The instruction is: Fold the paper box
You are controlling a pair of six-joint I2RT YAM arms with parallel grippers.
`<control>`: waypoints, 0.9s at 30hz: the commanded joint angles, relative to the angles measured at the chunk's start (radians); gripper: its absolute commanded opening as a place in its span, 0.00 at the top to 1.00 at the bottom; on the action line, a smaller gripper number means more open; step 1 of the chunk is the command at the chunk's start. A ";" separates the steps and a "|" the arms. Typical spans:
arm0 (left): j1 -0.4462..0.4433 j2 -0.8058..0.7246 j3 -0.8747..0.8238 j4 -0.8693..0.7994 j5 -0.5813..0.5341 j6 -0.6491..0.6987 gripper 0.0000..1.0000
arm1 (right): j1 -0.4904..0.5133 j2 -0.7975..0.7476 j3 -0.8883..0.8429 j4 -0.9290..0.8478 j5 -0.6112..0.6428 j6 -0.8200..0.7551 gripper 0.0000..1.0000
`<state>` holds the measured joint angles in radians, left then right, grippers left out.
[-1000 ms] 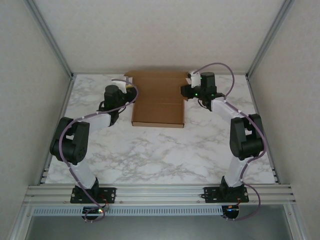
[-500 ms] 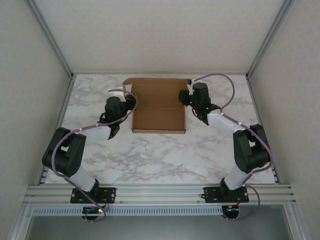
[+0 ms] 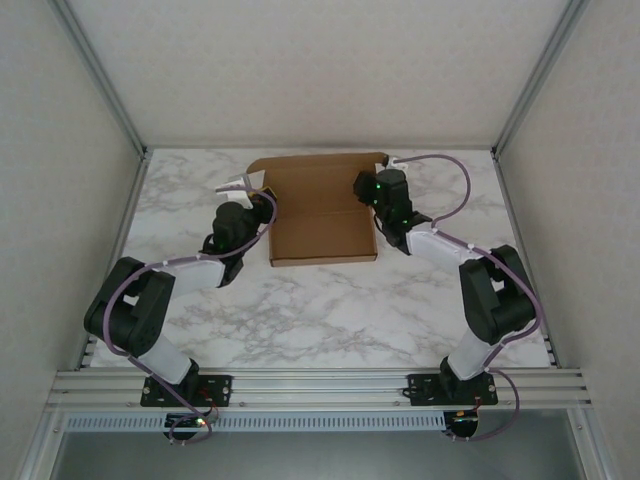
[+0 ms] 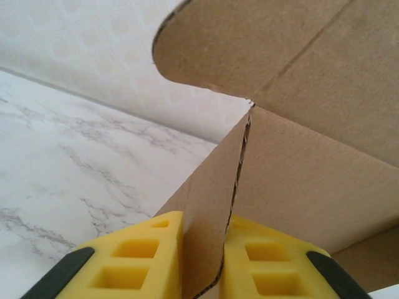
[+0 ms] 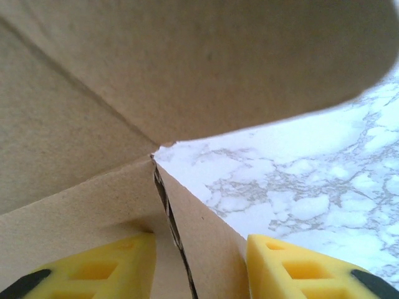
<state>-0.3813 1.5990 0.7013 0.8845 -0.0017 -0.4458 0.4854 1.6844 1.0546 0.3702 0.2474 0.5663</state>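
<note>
Brown paper box (image 3: 322, 210), walls raised — left gripper (image 4: 202, 225) clamping one, right gripper (image 5: 201, 242) slack astride other.

Left gripper (image 4: 202, 252) clamped on an upright side wall of the paper box (image 4: 312, 174) - yellow fingers (image 4: 143, 249) press it from both sides. Rounded flap tilts overhead, meeting the wall at a corner crease. Marble table (image 4: 75, 168) at left - textured white backdrop (image 4: 81, 37) behind.

Plain brown paper box (image 3: 322, 215) on a white table (image 3: 300, 310) veined grey — the left end effector (image 4: 202, 255) has yellow fingers (image 4: 143, 261).
</note>
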 commanded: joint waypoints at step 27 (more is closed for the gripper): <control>-0.150 0.160 -0.232 0.510 -0.255 0.118 0.79 | 0.080 0.117 -0.274 0.502 0.035 -0.064 0.65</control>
<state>-0.5056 1.7344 0.4988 1.3384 -0.2527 -0.3359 0.5377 1.7786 0.8242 0.8455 0.3107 0.4862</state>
